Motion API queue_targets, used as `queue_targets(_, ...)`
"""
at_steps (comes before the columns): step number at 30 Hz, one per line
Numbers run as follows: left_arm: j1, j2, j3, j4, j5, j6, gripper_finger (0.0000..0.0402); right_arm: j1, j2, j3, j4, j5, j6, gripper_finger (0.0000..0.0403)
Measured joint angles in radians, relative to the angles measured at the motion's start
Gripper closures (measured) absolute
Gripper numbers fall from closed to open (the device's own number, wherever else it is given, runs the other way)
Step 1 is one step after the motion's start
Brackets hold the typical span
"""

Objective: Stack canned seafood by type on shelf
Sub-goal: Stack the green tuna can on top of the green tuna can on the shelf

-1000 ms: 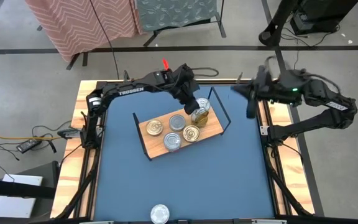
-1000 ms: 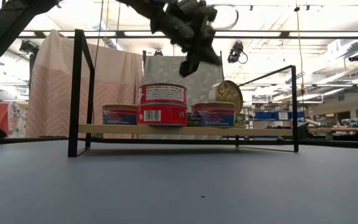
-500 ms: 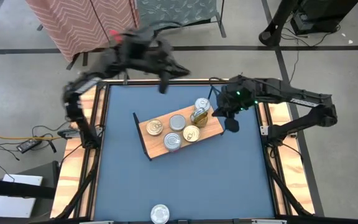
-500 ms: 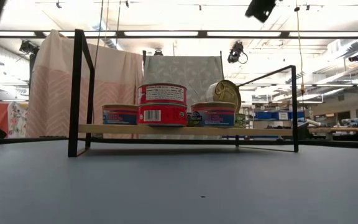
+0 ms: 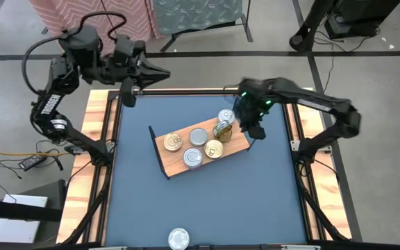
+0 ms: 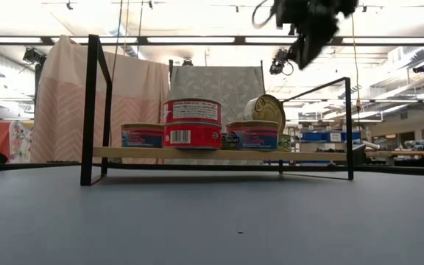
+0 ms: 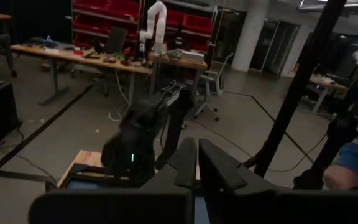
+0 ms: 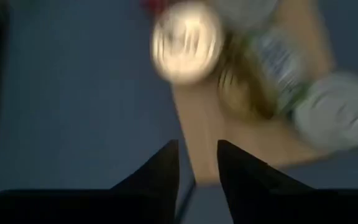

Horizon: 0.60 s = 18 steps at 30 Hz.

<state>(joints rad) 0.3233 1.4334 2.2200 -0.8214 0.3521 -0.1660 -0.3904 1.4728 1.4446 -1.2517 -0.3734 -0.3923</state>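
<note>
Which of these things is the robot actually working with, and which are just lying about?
Part of the job:
- tins on the shelf
- wooden shelf
- stray tin at the table's near edge

Just lying about:
- patterned cloths behind the table
- cables on the floor

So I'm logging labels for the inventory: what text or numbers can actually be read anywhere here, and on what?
None is readable.
Red can: white label panel and barcode, print too small.
Blue-labelled cans on the shelf: print too small.
Can lids: no legible marks.
</note>
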Motion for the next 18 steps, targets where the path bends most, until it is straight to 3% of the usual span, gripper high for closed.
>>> queue_targets(4,-0.005,0.0,-0.001,-0.039,-0.002,-0.003,0.0378,0.046,0.147,0.085,-0.148,0.136,-0.139,0.0248)
queue_targets(12,-0.019,0.005,-0.001,-0.101,-0.005,-0.003,0.0378,0.041,0.278,0.419,-0.148,0.152,-0.164,0.0183)
queue_targets(18,-0.035,0.005,-0.001,-0.097,-0.004,-0.002,0.0378,0.019,0.308,0.502,-0.108,0.098,-0.153,0.0134)
